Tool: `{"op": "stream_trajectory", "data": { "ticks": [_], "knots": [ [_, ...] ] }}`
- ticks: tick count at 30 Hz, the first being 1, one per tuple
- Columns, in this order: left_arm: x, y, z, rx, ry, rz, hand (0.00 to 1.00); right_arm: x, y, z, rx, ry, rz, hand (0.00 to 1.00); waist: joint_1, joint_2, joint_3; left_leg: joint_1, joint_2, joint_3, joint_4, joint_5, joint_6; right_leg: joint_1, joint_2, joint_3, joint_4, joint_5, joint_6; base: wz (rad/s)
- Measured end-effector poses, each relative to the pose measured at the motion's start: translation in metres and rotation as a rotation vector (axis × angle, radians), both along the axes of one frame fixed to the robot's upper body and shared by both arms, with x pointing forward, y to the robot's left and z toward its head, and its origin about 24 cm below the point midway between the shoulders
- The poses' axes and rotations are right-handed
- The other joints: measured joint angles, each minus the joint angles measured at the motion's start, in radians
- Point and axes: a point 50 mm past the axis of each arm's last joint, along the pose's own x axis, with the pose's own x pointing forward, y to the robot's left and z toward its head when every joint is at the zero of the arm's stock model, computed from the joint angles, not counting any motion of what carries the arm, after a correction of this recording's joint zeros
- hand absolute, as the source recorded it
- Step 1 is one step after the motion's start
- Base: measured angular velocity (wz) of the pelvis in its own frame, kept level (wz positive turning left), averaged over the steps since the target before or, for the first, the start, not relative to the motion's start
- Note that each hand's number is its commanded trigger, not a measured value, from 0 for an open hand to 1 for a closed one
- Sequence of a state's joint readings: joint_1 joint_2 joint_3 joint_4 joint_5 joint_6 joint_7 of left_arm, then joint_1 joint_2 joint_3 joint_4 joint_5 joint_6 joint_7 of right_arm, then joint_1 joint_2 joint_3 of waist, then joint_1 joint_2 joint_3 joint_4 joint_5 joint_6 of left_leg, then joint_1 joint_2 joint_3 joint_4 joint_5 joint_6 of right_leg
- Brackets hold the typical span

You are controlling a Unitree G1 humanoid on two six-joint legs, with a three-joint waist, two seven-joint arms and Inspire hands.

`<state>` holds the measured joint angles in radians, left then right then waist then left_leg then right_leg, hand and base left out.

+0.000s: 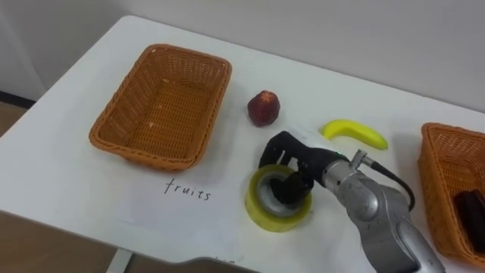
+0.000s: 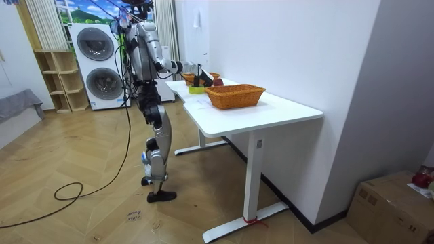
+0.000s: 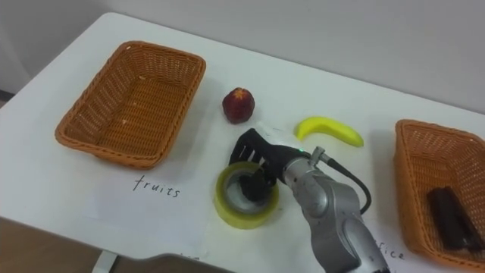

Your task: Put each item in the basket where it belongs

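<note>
A yellow tape roll (image 1: 267,215) lies flat on the white table (image 1: 61,174), near its front edge. My right hand (image 1: 292,157) rests on the roll's far rim with its thumb down in the hole and its fingers outside. A red peach (image 1: 264,107) and a yellow banana (image 1: 355,133) lie just beyond the hand. The empty wicker fruit basket (image 1: 125,117) stands at the left above a paper marked "fruits" (image 1: 187,190). A second wicker basket (image 1: 432,163) at the right edge holds a dark object (image 1: 474,216). My left hand (image 2: 175,66) is held up in front of my body in the room view.
I stand at the table's long side, with washing machines (image 2: 98,64) and a shelf behind me. The table's front edge runs close below the tape roll. A cardboard box (image 2: 393,203) sits on the floor far off.
</note>
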<state>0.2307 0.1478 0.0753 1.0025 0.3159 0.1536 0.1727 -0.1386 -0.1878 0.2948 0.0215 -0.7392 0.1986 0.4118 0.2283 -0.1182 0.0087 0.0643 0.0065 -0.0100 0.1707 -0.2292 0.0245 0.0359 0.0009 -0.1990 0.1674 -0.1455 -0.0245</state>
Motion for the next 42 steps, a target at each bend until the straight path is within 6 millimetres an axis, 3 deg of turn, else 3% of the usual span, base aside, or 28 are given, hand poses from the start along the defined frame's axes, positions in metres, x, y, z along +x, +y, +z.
{"op": "stream_trajectory", "data": {
  "ticks": [11, 20, 24, 30, 42],
  "knots": [
    [-0.008, 0.002, -0.001, 0.024, 0.009, 0.027, 0.0, 0.001, -0.005, 0.003, 0.064, -0.021, -0.019, 1.0, -0.035, -0.014, 0.0035, 0.017, 0.002, 0.005, -0.001, 0.0, 0.0, 0.015, -0.003, 0.009, -0.001, 0.0, 0.0, -0.01],
    [-0.012, 0.006, 0.0, 0.039, -0.001, 0.062, 0.0, -0.002, -0.04, 0.048, 0.097, -0.253, -0.148, 1.0, -0.066, -0.007, -0.0003, 0.017, 0.002, 0.013, -0.002, 0.0, 0.0, 0.012, 0.002, 0.015, 0.0, 0.0, 0.001, -0.02],
    [-0.024, 0.008, 0.001, 0.037, 0.02, 0.099, 0.0, -0.001, -0.055, 0.055, 0.142, -0.299, -0.215, 1.0, -0.09, -0.004, -0.0155, 0.026, 0.003, 0.028, -0.001, 0.001, 0.0, 0.015, 0.0, 0.03, 0.0, 0.0, 0.001, -0.08],
    [-0.038, 0.011, 0.0, 0.035, 0.041, 0.159, 0.0, -0.001, -0.073, 0.062, 0.185, -0.336, -0.271, 1.0, -0.136, -0.003, -0.0152, 0.034, 0.01, 0.034, -0.001, 0.001, 0.0, 0.02, -0.002, 0.034, 0.002, 0.0, 0.001, -0.03],
    [-0.038, 0.016, 0.001, 0.048, 0.032, 0.192, 0.0, -0.003, -0.111, 0.079, 0.123, -0.476, -0.426, 1.0, -0.169, -0.001, -0.0124, 0.034, 0.012, 0.047, -0.003, 0.0, -0.001, 0.014, 0.003, 0.044, 0.008, 0.001, 0.0, -0.02]
  ]
}}
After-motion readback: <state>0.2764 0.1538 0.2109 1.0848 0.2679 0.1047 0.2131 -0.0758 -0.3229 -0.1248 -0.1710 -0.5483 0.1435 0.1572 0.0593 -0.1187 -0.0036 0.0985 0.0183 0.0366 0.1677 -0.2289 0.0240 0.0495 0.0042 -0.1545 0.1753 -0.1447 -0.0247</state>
